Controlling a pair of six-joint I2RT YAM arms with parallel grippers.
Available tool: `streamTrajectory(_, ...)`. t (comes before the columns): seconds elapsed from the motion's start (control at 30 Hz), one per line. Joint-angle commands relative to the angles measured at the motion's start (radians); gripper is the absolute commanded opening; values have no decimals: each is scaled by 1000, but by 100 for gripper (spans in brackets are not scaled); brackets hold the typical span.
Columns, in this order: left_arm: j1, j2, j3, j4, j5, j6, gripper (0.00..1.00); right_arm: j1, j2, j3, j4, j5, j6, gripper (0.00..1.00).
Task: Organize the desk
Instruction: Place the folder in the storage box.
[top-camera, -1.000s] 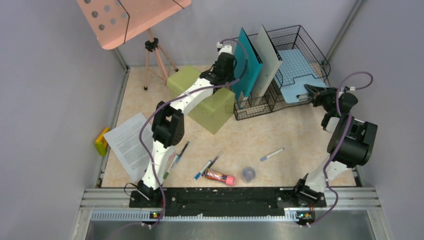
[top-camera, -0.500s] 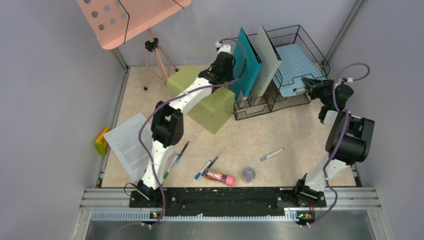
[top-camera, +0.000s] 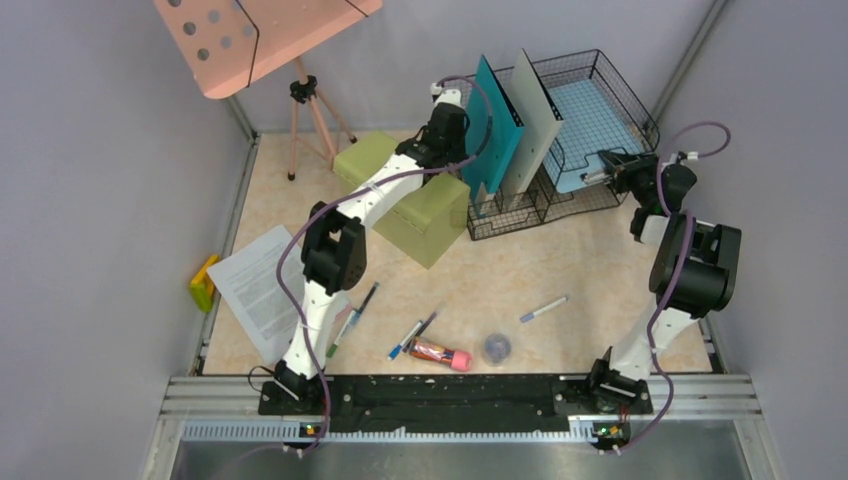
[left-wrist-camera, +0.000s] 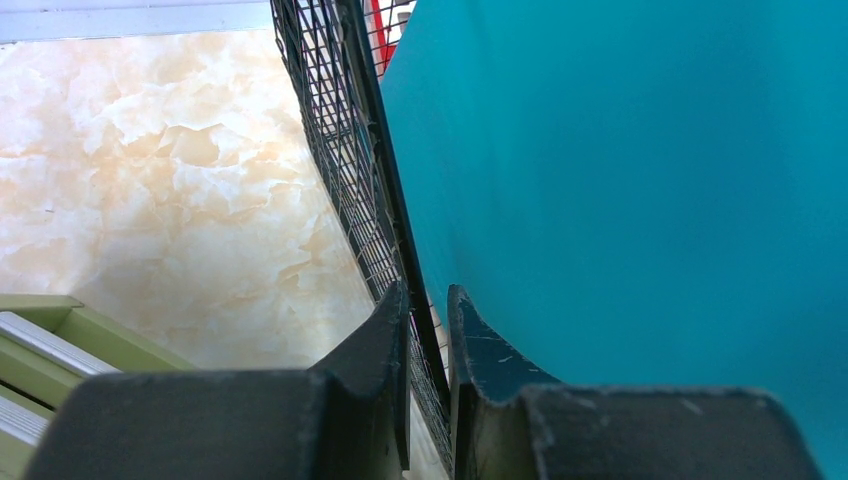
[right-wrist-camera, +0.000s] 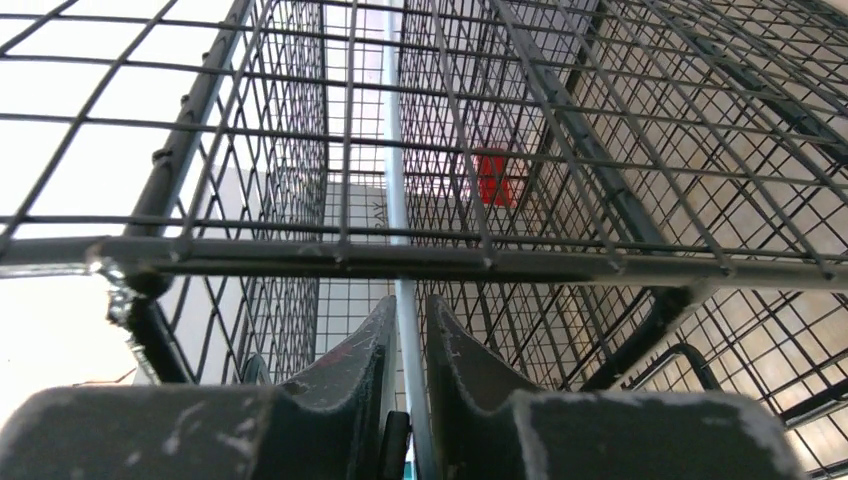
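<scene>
The beige marble desk (top-camera: 600, 260) carries a black wire file rack (top-camera: 520, 210) at the back. A teal folder (top-camera: 495, 125) and a pale grey folder (top-camera: 538, 115) stand upright in it. My left gripper (top-camera: 466, 150) is at the rack's left side. In the left wrist view it (left-wrist-camera: 428, 300) is shut on the rack's black mesh wall (left-wrist-camera: 345, 150), right beside the teal folder (left-wrist-camera: 620, 150). My right gripper (top-camera: 594, 178) is shut on a light blue folder (top-camera: 592, 125) lying in the wire tray (top-camera: 640, 115). The right wrist view shows it (right-wrist-camera: 407, 310) holding that folder edge-on (right-wrist-camera: 393, 150) under the mesh.
An olive-green box (top-camera: 410, 195) sits left of the rack under my left forearm. A printed sheet (top-camera: 255, 285) and a yellow item (top-camera: 203, 282) lie at the left. Pens (top-camera: 543, 308) (top-camera: 412, 335), a red tube (top-camera: 440, 352) and a round grey object (top-camera: 497, 347) lie near the front. A tripod (top-camera: 310, 110) stands back left.
My right gripper has moved toward the back and slightly to the left, sliding the light blue folder further into the wire tray. The left arm has hardly moved.
</scene>
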Motion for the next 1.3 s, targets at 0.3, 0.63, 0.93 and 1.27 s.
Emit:
streamTrajectory(0.3,-1,-73,-27,-74,126,45,0,21,-62,22,44,-14,-3,46)
streamTrajectory(0.63,6,-85,-29,-76,122,34,0,-34,-134,-39,-67,-47,-60,46)
streamTrajectory(0.93,9,-87,-26,-78,120,27,0,-109,-169,-108,-102,-115,-121,46)
streamTrajectory(1.27,11,-91,-33,-76,127,30,0,-113,-173,-129,-12,-147,-59,26)
